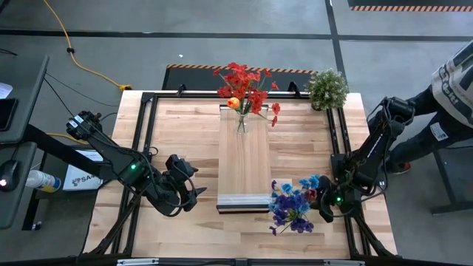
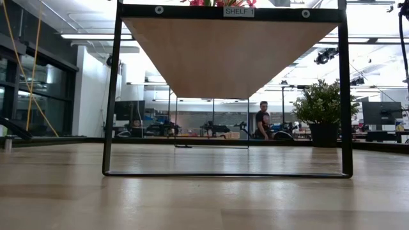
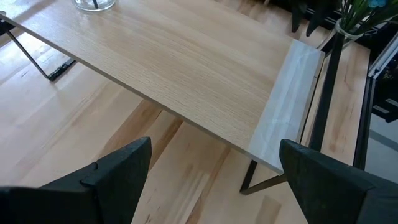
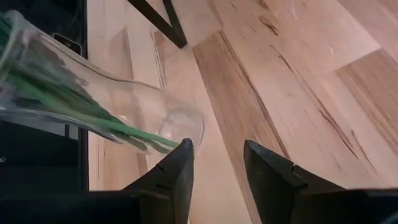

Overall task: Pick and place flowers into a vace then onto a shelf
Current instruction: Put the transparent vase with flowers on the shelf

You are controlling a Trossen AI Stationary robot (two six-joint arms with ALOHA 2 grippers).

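Note:
The shelf [image 1: 244, 159] is a raised light-wood plank with a pale end strip [image 3: 286, 106] at its near end. A glass vase [image 1: 242, 122] of red and orange flowers [image 1: 247, 89] stands on its far end. A second glass vase [image 4: 93, 99] of blue and purple flowers [image 1: 292, 203] stands on the table right of the shelf's near end. My right gripper [image 4: 217, 155] is open just right of that vase, which lies outside its fingers. My left gripper [image 3: 214, 162] is open, left of the shelf's near end [image 1: 191, 193]. My right gripper has one fingertip [image 4: 185, 146] close beside the base [image 4: 183, 121] of the vase holding the blue flowers, on that finger's outer side. Whether it touches the glass, I cannot tell. The vase's base rests on the table.
A bushy potted plant [image 1: 327, 87] stands at the table's far right corner. Black frame rails [image 1: 148, 133] run along the table's sides, and the shelf's black legs [image 2: 112, 96] stand on the tabletop. A person [image 1: 451, 89] stands beyond the right edge. Bare tabletop lies left of the shelf.

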